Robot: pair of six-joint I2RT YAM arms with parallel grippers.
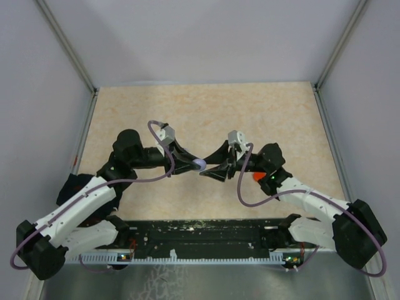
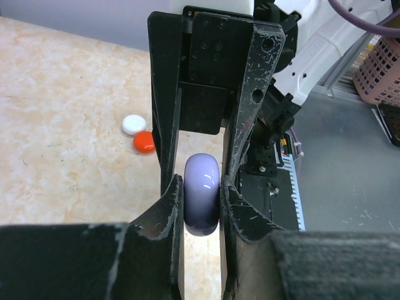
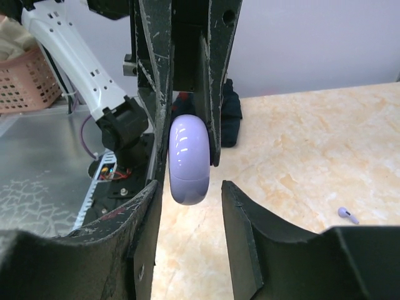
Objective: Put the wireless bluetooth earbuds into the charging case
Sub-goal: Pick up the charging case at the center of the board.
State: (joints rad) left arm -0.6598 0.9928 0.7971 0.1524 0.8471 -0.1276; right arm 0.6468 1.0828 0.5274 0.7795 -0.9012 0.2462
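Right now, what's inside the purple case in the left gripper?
Hidden: the purple case is shut, pinched by the left gripper. One purplish earbud lies on the table.

Beige marbled tabletop point(image 1: 206, 106), evenly lit. Plain pale grey walls point(image 1: 206, 37) on three sides. Metal frame posts point(image 1: 65, 44) at back corners. Pink lattice basket point(image 2: 382, 72) past table edge.

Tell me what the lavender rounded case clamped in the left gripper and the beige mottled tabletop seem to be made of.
Lavender rounded case, held by the left gripper: probably hard moulded plastic with a glossy finish; crisp highlights sit on its smooth curve. Beige mottled tabletop: likely marble-pattern laminate or stone with a low sheen; it shows cloudy veining and only faint glare. Which of the two is unclear.
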